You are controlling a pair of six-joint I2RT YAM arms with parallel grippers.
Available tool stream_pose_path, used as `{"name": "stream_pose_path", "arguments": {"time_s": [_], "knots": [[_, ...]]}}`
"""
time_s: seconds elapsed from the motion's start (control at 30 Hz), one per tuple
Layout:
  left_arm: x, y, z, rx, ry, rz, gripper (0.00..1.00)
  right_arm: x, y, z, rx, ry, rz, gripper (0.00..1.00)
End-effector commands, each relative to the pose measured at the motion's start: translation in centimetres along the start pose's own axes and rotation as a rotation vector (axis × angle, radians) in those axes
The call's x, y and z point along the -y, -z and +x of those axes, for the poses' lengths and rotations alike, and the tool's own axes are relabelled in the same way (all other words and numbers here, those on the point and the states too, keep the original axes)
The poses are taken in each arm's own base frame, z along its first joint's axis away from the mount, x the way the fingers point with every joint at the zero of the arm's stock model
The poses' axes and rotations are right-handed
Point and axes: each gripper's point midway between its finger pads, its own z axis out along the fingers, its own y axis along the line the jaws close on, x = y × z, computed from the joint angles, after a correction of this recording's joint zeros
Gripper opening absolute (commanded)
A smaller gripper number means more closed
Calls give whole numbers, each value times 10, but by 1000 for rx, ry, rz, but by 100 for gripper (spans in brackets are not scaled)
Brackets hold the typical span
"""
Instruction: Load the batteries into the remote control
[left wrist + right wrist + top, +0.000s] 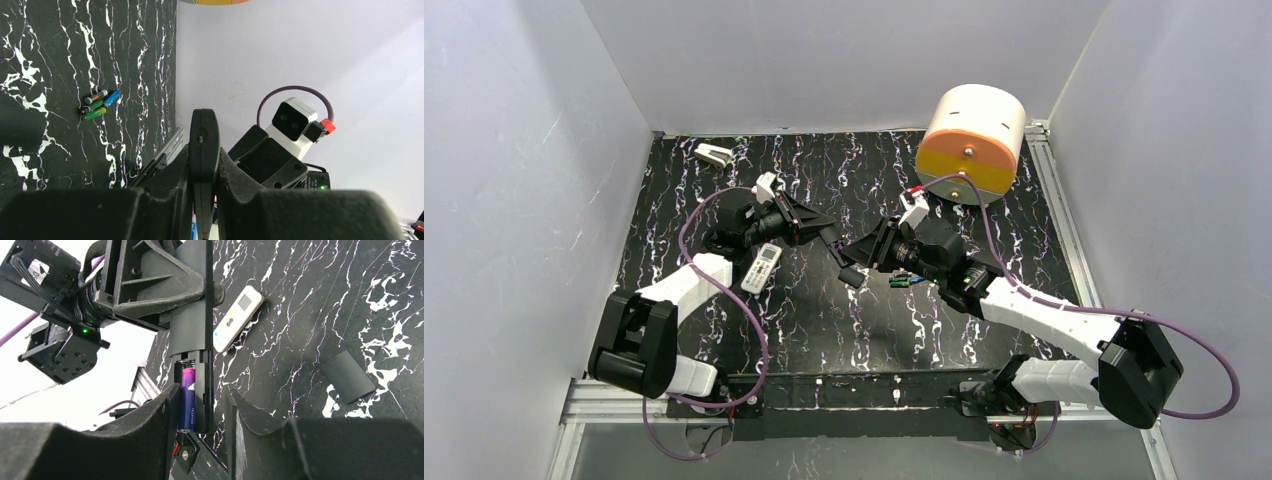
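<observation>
Desk [824, 330]: left tool [203, 165] clenched on black strip [192, 315], bay open, purple cell [187, 395] seated. Right tool [200, 390] parted astride its end. White remote control [762, 268] left of centre; batteries [97, 104] mid-desk. Loading step; next, probably fetch another.

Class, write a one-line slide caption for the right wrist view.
Right gripper straddles the black remote, one purple battery in its open bay.

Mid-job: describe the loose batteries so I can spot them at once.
Start at the orange-and-white drum at the table's back right. Nearer, beside the right arm, lie the batteries: tiny green and blue cylinders bunched together, unlike the black-and-white arm parts around them.
</observation>
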Motion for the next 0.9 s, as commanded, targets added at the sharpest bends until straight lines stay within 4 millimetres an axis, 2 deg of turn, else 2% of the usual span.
{"name": "stream_pose_path", "arguments": {"time_s": [0.0, 0.3, 0.87], "knots": [[26, 7, 1, 1, -59, 57, 0, -2, 0, -18, 63, -15, 42, 44], [27, 8, -9, 75, -79, 52, 0, 9, -4, -11, 37, -31, 131, 43], [23, 11, -4, 120, -52, 44, 0, 29, -18, -1, 77, -54, 299, 33]]}}
